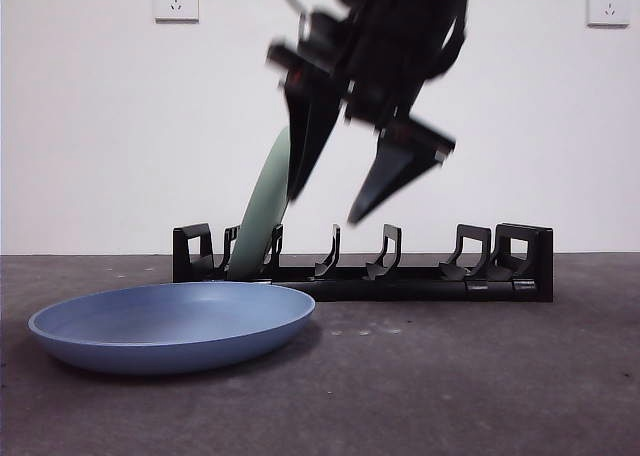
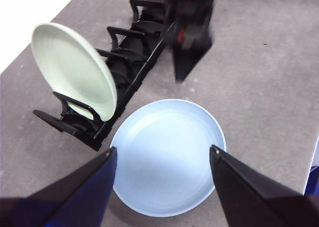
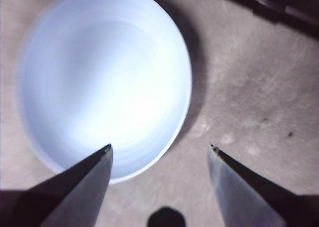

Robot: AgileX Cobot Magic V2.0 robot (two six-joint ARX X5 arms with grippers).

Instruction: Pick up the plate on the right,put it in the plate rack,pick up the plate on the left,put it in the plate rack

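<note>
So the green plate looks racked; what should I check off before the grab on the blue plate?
1. Green plate seated on edge between dividers at one end of the plate rack: ok.
2. Right gripper clear of the green plate, jaws open, nothing held: ok.
3. Blue plate lying flat on the table in front of the rack, apart from it: ok.
4. Left gripper open and tilted toward the blue plate: ok.
5. Free rack slots beside the green plate: ok.
6. Whether the right gripper is far enough out of the left arm's path: cannot tell.
</note>
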